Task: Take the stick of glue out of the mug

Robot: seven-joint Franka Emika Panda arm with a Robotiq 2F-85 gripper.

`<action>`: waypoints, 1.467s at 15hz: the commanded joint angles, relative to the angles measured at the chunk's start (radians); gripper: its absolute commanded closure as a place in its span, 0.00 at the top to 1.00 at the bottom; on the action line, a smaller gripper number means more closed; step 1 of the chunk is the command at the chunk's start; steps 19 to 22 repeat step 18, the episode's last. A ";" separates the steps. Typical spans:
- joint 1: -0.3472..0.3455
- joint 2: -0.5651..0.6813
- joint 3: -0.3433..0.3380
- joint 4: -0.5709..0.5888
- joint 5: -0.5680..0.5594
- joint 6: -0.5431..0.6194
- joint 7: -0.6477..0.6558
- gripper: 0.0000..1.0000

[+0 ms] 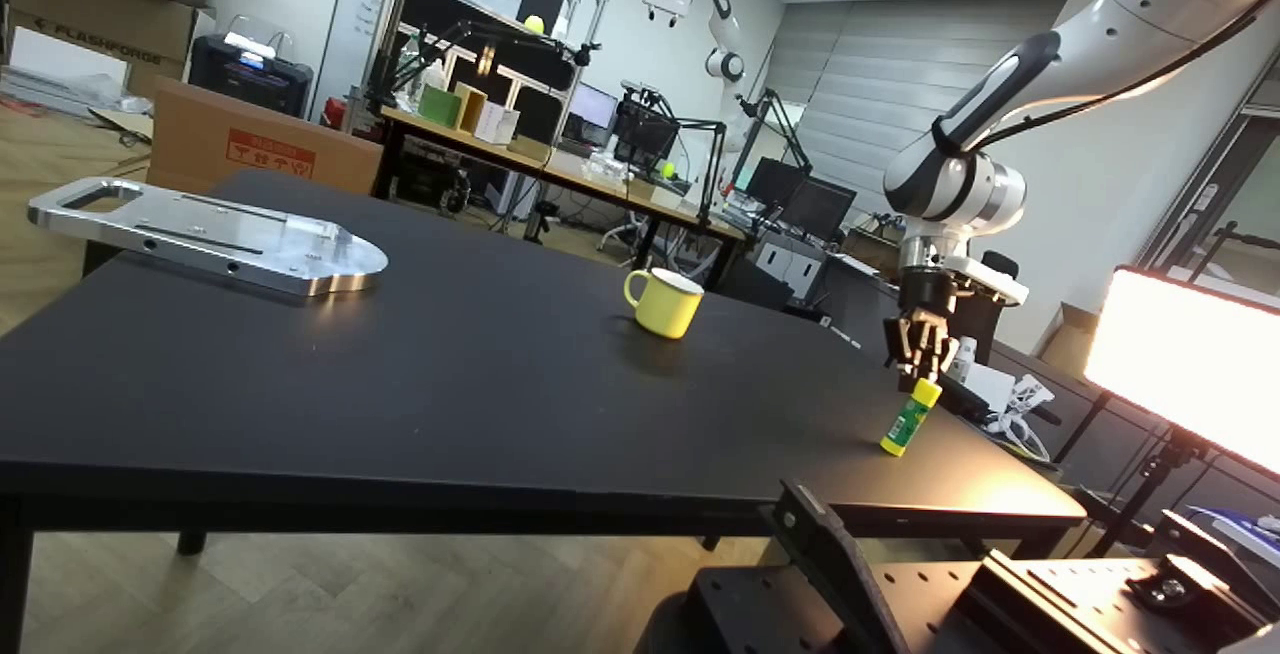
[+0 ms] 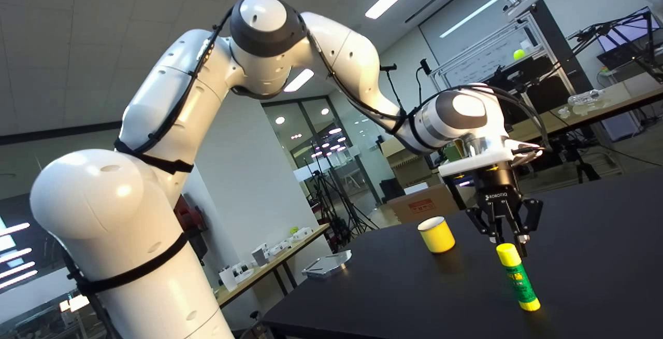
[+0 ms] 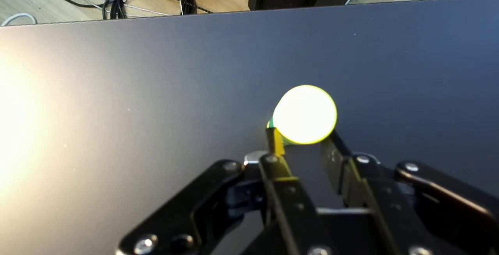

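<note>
The stick of glue (image 1: pixel 910 419), a slim green cylinder with yellow ends, hangs tilted from my gripper (image 1: pixel 918 376). It also shows in an exterior view (image 2: pixel 520 279) and, with its cap end glaring white, in the wrist view (image 3: pixel 306 112). My gripper's fingertips (image 3: pixel 302 144) close on both sides of its cap. Its lower end is at or just above the table; I cannot tell if it touches. The bright yellow mug (image 1: pixel 668 306) stands upright on the table, well apart from the gripper; it also shows in an exterior view (image 2: pixel 437 236). The mug's inside is partly hidden.
The black table (image 1: pixel 450 384) has its edge near the glue stick. A silver metal plate (image 1: pixel 220 234) lies at the table's far end, also in an exterior view (image 2: pixel 327 265). A bright lamp panel (image 1: pixel 1190 364) and a black perforated mount (image 1: pixel 960 604) stand beside the table.
</note>
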 commanded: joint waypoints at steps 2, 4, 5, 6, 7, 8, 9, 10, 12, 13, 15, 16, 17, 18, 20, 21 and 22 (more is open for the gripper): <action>0.005 0.001 -0.007 0.013 -0.013 0.017 0.022 0.08; 0.006 -0.001 -0.008 0.008 -0.014 0.027 0.022 0.08; 0.006 -0.001 -0.008 0.008 -0.014 0.030 0.022 0.08; 0.004 -0.002 -0.008 0.007 -0.011 0.032 0.024 0.20; 0.000 -0.006 -0.004 0.009 -0.007 0.024 0.014 0.55; -0.001 -0.014 -0.002 0.005 -0.006 0.022 0.010 0.54; -0.004 -0.026 0.001 -0.001 -0.001 0.020 0.004 0.55; -0.005 -0.038 0.004 -0.005 0.002 0.018 -0.002 0.61; 0.003 -0.080 0.005 -0.025 0.000 0.022 -0.001 0.75; 0.005 -0.101 0.007 -0.033 0.000 0.025 -0.004 0.81; 0.015 -0.160 0.006 -0.059 -0.005 0.034 -0.004 0.95; 0.013 -0.194 0.014 -0.080 0.001 0.034 -0.023 0.99; 0.010 -0.104 0.007 -0.005 -0.002 0.024 -0.014 0.84; 0.012 -0.131 0.008 -0.016 -0.001 0.023 -0.018 0.90; 0.012 -0.131 0.008 -0.016 -0.001 0.023 -0.018 0.90; 0.012 -0.131 0.008 -0.016 -0.001 0.023 -0.018 0.90; 0.012 -0.131 0.008 -0.016 -0.001 0.023 -0.018 0.90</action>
